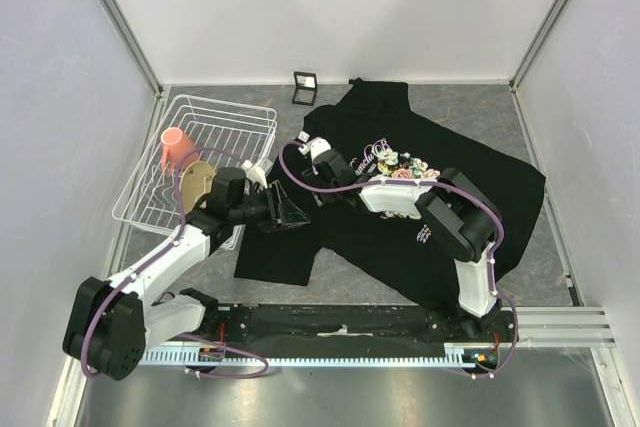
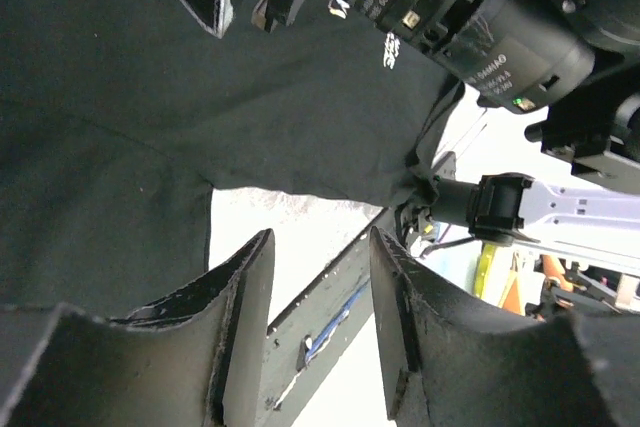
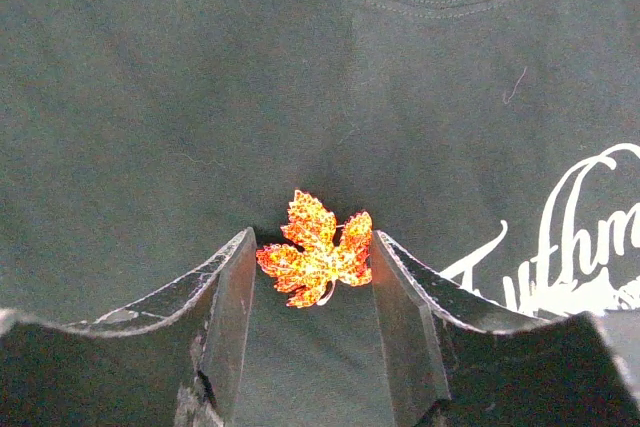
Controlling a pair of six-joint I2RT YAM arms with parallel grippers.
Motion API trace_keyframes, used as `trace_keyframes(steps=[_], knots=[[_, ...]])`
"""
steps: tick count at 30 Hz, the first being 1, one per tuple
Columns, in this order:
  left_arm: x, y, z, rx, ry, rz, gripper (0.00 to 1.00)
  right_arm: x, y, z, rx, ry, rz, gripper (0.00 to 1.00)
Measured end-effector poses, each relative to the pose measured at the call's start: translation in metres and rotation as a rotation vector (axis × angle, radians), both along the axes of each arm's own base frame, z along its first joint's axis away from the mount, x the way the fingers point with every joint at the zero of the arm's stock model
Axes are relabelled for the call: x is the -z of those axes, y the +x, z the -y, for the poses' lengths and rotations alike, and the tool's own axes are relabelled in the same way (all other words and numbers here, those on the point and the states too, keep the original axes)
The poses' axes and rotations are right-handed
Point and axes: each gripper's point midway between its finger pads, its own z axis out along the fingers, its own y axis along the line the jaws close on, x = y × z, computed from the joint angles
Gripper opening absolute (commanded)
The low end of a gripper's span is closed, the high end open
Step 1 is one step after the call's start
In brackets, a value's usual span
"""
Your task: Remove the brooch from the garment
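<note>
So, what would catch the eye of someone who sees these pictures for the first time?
The red-orange leaf brooch glows against the black garment in the right wrist view, flanked on both sides by the right gripper; whether it pinches the pin is unclear. From above, the pink flower print on the shirt's chest and the pink cup in the white wire basket at the left stand out.

I'm looking down at a gray speckled table (image 1: 480,107). A rumpled black T-shirt (image 1: 480,187) is lying spread across its middle and right. A white wire basket (image 1: 215,112) is sitting to the shirt's left, and a small black square frame (image 1: 304,87) is standing near the far edge.
</note>
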Motion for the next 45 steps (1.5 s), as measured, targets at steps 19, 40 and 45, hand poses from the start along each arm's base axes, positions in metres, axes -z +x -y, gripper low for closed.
trace_keyframes(steps=[19,40,45], knots=[[0.011,0.026,-0.001,-0.110,0.121,0.035,0.47,-0.007,-0.003,-0.003,-0.009,0.026,-0.005,0.62],[0.014,0.025,-0.002,-0.110,0.140,0.009,0.49,-0.004,-0.003,-0.008,-0.025,0.062,-0.024,0.20],[0.019,0.026,-0.002,-0.113,0.151,-0.006,0.49,-0.004,0.000,-0.007,-0.022,0.120,-0.057,0.12]])
